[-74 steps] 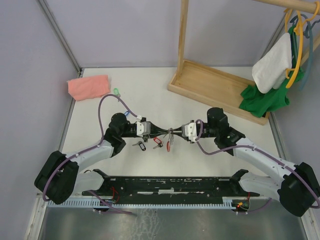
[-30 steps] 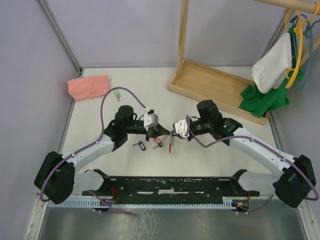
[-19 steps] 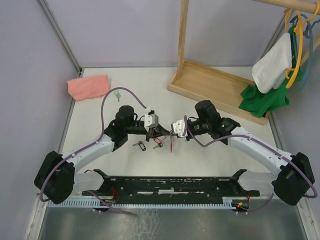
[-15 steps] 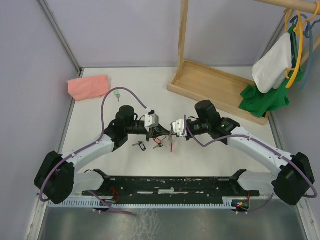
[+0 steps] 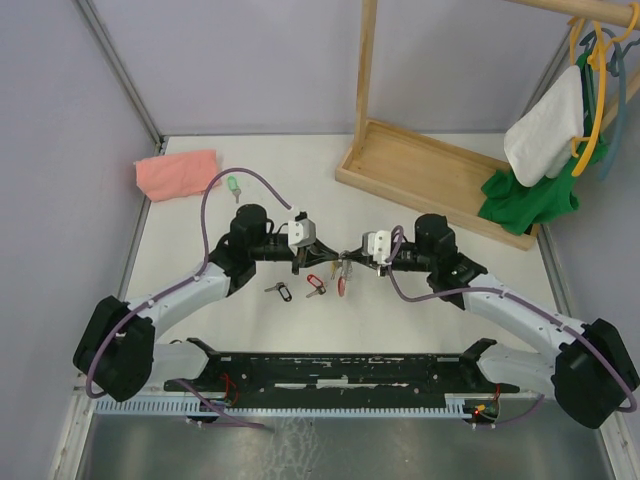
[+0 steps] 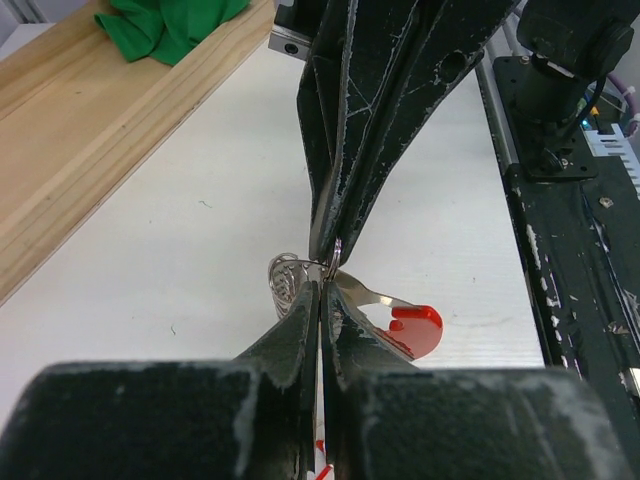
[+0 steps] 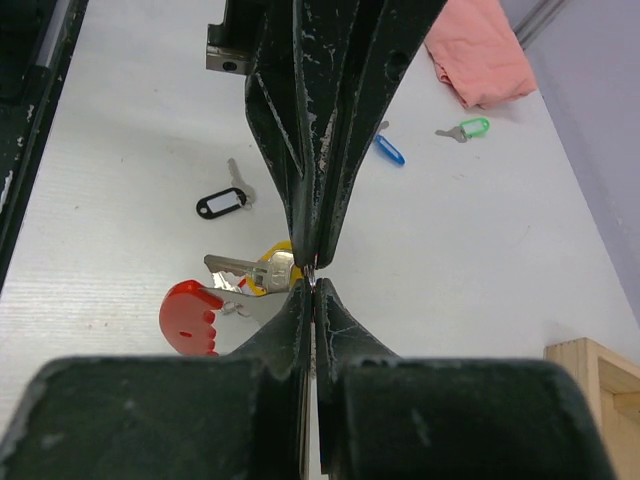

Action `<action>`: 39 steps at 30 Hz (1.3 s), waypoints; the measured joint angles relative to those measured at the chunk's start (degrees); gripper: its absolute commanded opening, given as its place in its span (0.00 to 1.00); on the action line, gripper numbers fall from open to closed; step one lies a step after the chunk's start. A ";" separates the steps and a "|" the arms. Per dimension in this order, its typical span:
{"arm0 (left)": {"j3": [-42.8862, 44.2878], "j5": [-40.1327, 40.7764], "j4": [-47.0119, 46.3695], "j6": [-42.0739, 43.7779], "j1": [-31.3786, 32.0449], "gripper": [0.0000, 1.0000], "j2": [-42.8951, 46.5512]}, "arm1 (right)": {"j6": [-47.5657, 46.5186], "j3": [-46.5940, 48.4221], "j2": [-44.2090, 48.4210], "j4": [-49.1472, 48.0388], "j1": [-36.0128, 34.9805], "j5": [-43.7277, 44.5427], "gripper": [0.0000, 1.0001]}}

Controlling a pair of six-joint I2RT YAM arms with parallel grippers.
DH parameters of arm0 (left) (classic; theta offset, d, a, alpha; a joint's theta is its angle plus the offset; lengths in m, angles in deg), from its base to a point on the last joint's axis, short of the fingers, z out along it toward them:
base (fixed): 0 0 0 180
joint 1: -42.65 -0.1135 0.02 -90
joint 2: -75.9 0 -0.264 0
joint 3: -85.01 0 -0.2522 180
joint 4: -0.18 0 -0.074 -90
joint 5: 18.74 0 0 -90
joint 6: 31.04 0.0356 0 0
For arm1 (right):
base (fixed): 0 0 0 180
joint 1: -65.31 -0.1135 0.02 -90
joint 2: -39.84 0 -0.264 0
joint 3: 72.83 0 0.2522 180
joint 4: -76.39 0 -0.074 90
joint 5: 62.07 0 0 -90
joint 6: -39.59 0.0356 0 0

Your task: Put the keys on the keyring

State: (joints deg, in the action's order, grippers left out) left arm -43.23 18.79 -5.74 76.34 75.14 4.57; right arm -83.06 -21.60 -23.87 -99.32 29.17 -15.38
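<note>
The keyring (image 6: 412, 322) is being held above mid-bench (image 5: 330, 205), pinched tip-to-tip. The left fingers (image 6: 285, 350) are fully closed on its wire, the right fingers (image 7: 345, 335) just now being clamped shut there too, likely steadying the loop for threading.

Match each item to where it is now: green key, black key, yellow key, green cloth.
Items:
1. green key
2. black key
3. yellow key
4. green cloth

Places:
a. on the end of the wooden base
b. right beside the keyring
c. by the pink cloth
d. flat on the table, next to the red key

Pairs: 1-c, 2-d, 3-b, 4-a
</note>
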 measured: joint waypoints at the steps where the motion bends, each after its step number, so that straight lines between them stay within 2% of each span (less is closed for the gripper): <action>1: 0.00 -0.37 -0.52 -0.11 -0.15 0.03 -0.37 | 1.66 -1.14 0.00 -2.71 0.31 -0.33 0.01; 8: 0.17 -3.15 -5.73 -2.99 -1.31 0.03 -4.37 | 11.82 -6.25 -2.97 -20.04 1.49 -0.79 0.01; 14: 0.94 -3.50 -7.45 -3.91 -1.60 0.03 -6.29 | 13.40 -6.45 -3.69 -22.64 1.84 -0.70 0.01; 17: 0.94 -3.39 -6.88 -4.26 -1.49 0.03 -6.01 | 10.75 -6.21 -2.60 -19.23 1.81 -0.81 0.04; 25: 0.68 -2.91 -4.07 -4.44 -0.94 0.03 -0.72 | -1.57 2.27 0.22 1.38 1.38 -2.14 0.10; 32: 0.68 -2.86 -1.31 -4.42 -0.33 0.03 -0.39 | -6.16 5.49 -1.46 10.56 1.38 -2.86 0.12; 39: 0.68 -2.40 0.13 -4.44 0.74 0.03 -1.01 | -8.33 7.13 -3.15 15.58 1.25 -3.02 0.15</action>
State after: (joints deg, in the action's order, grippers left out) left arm -42.55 16.39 -5.61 71.91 75.88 3.56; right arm -91.38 -14.47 -27.01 -83.74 30.42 -18.39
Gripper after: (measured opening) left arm 0.026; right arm 0.138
